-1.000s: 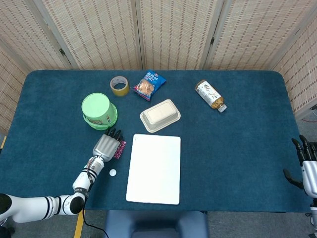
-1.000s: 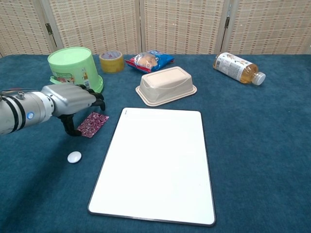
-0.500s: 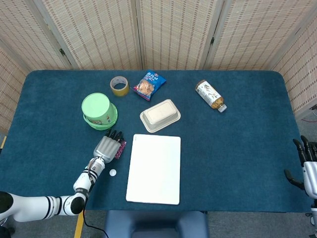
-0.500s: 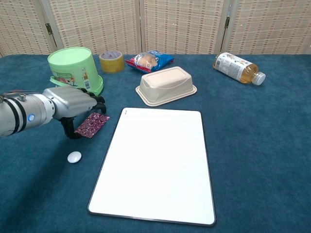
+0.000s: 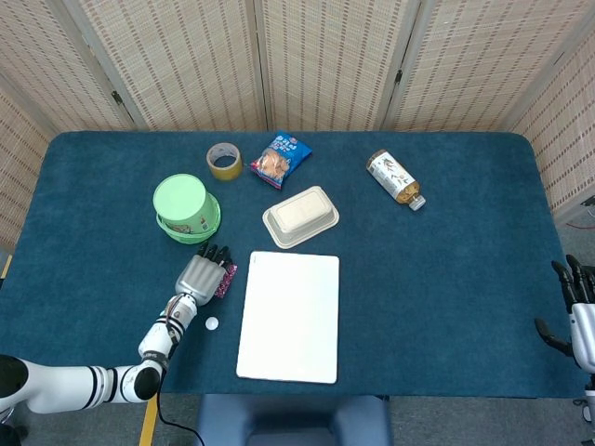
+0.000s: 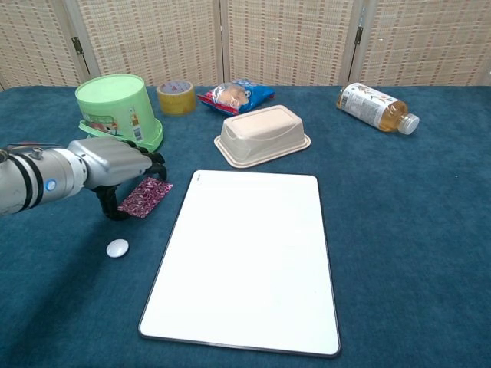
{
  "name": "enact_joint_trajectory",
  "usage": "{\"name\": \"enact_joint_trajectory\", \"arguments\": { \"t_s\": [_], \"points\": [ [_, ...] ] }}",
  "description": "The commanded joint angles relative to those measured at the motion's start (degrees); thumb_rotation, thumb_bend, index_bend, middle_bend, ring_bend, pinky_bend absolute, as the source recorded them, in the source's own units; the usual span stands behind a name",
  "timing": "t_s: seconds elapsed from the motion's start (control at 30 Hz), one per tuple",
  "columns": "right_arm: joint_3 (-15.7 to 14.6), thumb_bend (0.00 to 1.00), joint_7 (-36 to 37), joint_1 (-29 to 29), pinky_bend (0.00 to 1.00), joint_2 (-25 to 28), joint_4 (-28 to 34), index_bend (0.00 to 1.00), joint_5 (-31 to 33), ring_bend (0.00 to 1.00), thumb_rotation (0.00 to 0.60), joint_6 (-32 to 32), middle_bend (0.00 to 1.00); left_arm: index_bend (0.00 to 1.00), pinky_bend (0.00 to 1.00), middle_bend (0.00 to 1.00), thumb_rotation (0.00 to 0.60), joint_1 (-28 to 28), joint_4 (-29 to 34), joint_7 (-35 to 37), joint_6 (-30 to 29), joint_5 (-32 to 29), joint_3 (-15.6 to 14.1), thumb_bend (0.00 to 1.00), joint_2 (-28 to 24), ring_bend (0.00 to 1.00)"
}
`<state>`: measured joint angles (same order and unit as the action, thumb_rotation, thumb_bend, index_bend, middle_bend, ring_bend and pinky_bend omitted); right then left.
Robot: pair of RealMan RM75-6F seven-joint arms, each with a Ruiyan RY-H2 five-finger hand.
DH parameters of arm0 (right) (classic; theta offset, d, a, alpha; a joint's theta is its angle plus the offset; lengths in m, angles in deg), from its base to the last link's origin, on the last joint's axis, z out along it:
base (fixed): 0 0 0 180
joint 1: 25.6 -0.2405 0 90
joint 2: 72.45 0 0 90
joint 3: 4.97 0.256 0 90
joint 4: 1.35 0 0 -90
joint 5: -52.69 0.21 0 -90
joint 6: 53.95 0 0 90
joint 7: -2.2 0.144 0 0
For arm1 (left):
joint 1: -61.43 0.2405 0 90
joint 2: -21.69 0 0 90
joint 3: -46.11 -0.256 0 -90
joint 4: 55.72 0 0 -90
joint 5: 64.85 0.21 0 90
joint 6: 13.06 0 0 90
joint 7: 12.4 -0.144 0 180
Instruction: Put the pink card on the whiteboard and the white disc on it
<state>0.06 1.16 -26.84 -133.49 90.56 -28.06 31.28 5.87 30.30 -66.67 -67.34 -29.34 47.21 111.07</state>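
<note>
The pink patterned card [image 6: 146, 197] lies on the blue cloth, just left of the whiteboard [image 6: 249, 257]. My left hand [image 6: 119, 165] hovers low over the card's left end, with the fingers [image 6: 153, 162] curled above its far edge and the thumb tucked under its near left edge. The card does not look lifted. In the head view the left hand [image 5: 200, 272] covers part of the card [image 5: 226, 280]. The white disc [image 6: 117, 248] sits on the cloth nearer me, also seen as the disc [image 5: 212, 323]. My right hand [image 5: 581, 311] is held up at the table's right edge, fingers spread, empty.
A green tub [image 6: 115, 107] stands just behind the left hand. Further back are a tape roll [image 6: 176, 97], a snack bag [image 6: 234, 94], an upturned beige tray [image 6: 263, 134] and a lying bottle [image 6: 374, 106]. The whiteboard [image 5: 290, 316] is bare.
The left hand has sunk a little lower over the card's left end. Card, disc and right hand have not moved.
</note>
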Motion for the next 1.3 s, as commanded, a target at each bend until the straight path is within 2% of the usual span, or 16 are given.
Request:
{"name": "enact_joint_trajectory", "arguments": {
  "t_s": [0.03,0.27,0.5,0.77,1.1,1.3],
  "points": [
    [-0.03,0.31,0.03,0.00,0.00,-0.03,-0.03,0.01,-0.02,0.08,0.600,-0.04,0.03,0.16,0.00,0.04,0.600,-0.21,-0.12,-0.06,-0.08,-0.23,-0.08,0.34,0.11,0.00],
    [-0.02,0.31,0.23,0.11,0.00,-0.07,-0.24,0.01,0.04,0.08,0.600,-0.02,0.03,0.18,0.00,0.04,0.600,-0.76,-0.19,-0.14,-0.22,-0.68,-0.41,0.34,0.28,0.00],
    [0.01,0.31,0.48,0.12,0.00,-0.14,-0.42,0.01,0.08,0.08,0.600,-0.11,0.03,0.25,0.00,0.04,0.600,-0.40,-1.17,1.52,-0.37,1.50,-0.86,0.34,0.75,0.00],
    [0.05,0.31,0.62,0.21,0.00,-0.16,-0.43,0.01,0.09,0.08,0.600,0.00,0.03,0.27,0.00,0.04,0.600,-0.15,-0.77,2.71,-0.91,3.24,-0.76,0.34,0.20,0.00],
    [0.07,0.31,0.80,0.27,0.00,-0.07,-0.50,0.01,-0.10,0.08,0.600,0.13,0.03,0.27,0.00,0.04,0.600,0.26,5.85,3.52,-3.77,7.88,-0.37,0.34,-3.77,0.00],
    [0.00,0.31,0.78,0.51,0.00,0.15,-0.34,0.01,-0.16,0.08,0.600,0.42,0.03,0.27,0.00,0.04,0.600,-0.74,9.94,2.53,-4.36,12.26,-0.27,0.34,-3.89,0.00]
  ]
}}
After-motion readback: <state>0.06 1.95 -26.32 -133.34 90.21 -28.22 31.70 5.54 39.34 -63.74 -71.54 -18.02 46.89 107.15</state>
